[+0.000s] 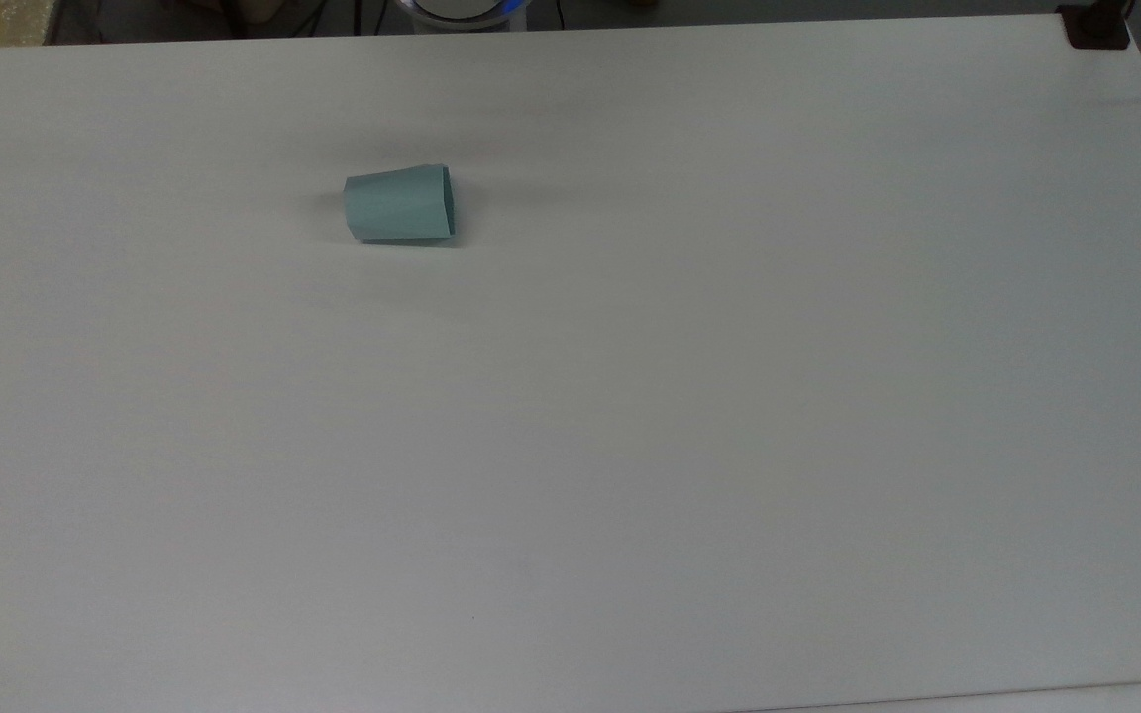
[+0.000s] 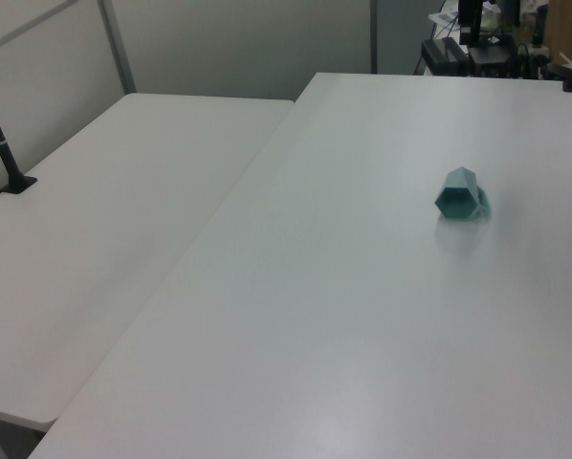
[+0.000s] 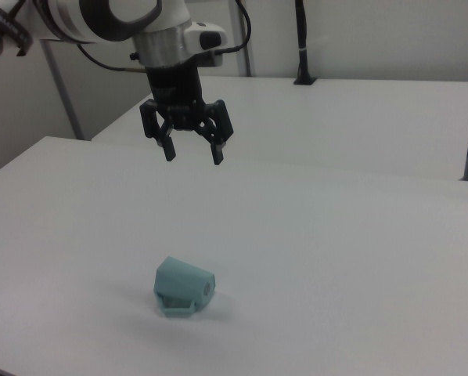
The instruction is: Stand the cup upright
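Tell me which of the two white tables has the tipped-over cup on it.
The table under the pincer: the teal cup lies on its side there. The adjoining table is bare.

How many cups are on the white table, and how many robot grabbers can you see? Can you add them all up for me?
Teal cup, lying on its side on the white table: 1
Robot gripper, open, up in the air above the table: 1
Total: 2

The hand hangs pointing straight down, its two fingers spread apart.
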